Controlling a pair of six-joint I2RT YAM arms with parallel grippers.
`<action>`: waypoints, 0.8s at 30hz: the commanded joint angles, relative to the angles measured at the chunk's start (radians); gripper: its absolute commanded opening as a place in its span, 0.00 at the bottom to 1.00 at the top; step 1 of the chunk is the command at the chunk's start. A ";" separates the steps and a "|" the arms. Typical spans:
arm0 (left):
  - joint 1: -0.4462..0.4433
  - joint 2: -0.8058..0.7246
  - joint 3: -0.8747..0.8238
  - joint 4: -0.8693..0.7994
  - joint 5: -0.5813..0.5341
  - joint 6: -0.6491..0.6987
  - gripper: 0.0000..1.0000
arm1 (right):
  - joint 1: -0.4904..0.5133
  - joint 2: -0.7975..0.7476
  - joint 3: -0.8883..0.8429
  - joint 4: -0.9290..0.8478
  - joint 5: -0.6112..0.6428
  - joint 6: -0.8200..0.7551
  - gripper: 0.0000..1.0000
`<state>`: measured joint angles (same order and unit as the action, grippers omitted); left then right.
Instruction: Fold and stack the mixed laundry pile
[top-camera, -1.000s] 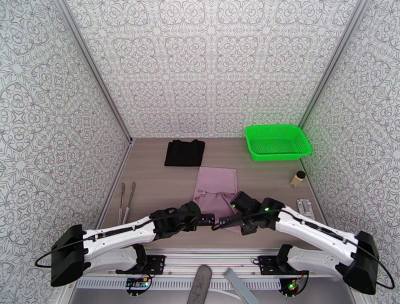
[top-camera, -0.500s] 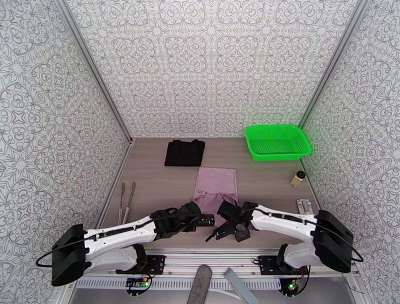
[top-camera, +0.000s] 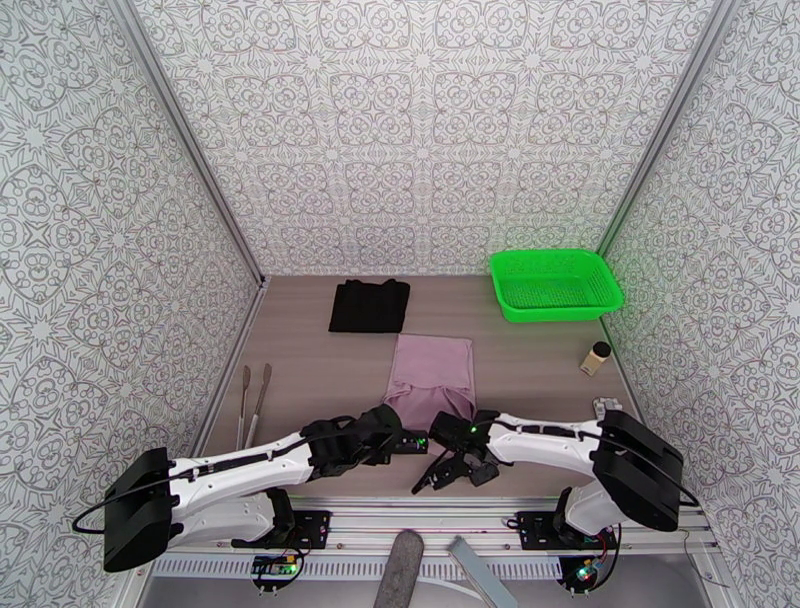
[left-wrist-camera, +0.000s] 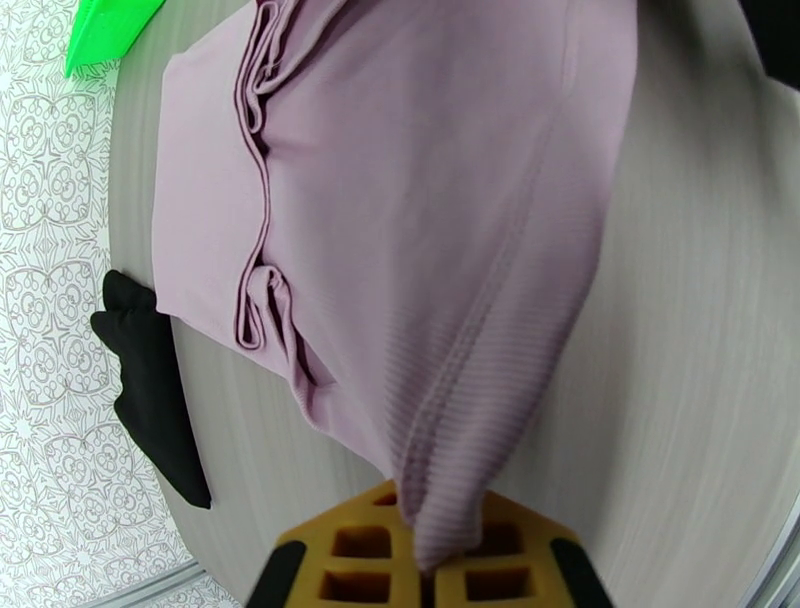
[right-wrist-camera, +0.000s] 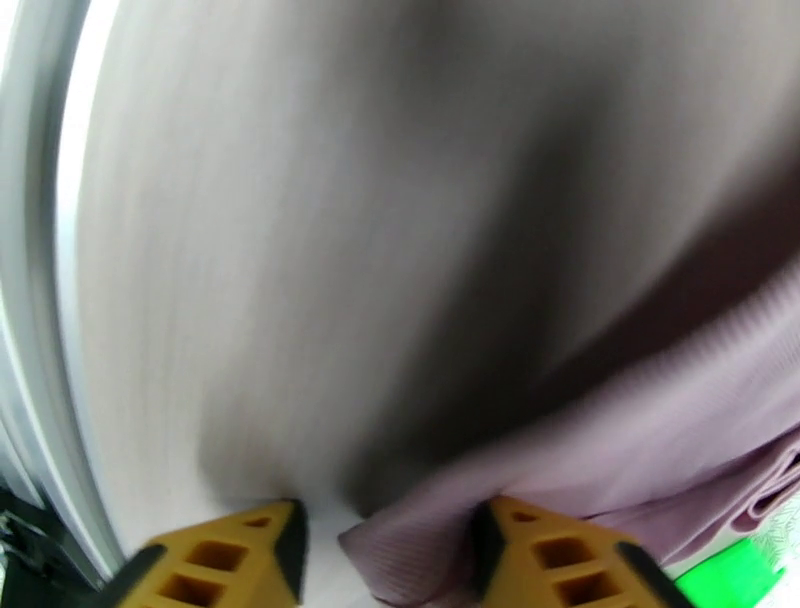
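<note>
Pink shirt (top-camera: 432, 372) lies mid-table, long axis near-to-far, ribbed mauve, near end bunched. Left gripper (left-wrist-camera: 435, 545) clamped on its near corner. Right gripper (right-wrist-camera: 385, 520) jaws apart, straddling the hem. Black garment (top-camera: 369, 305) folded, far-left.

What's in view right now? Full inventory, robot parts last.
dusty pink ribbed cloth garment: one, pink, mid-table, near edge at the grippers
plain black folded cloth garment: one, black, far, left of centre
bright green mesh plastic basket: one, green, far right corner
small tan jar with dark lid: one, tan, right edge
slim metal utensils: two, grey-brown, left edge, side by side
wood-tone table: one, grey-brown
left gripper: one, yellow fingers, shut on the pink garment
right gripper: one, yellow fingers, open, pink hem between them
</note>
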<state>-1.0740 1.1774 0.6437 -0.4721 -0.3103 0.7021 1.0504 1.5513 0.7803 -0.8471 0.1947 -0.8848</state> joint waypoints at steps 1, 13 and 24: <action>-0.020 0.005 -0.001 -0.046 0.003 -0.027 0.00 | -0.020 0.105 -0.050 0.250 0.176 0.010 0.24; -0.034 0.006 0.039 -0.102 -0.004 -0.032 0.00 | -0.087 -0.206 -0.042 0.350 0.184 0.034 0.00; 0.127 0.020 0.156 -0.062 0.129 0.161 0.00 | -0.228 -0.256 0.034 0.438 0.132 0.032 0.00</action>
<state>-0.9977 1.1824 0.7532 -0.5312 -0.2615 0.7628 0.8570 1.2896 0.7593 -0.4786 0.3363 -0.8726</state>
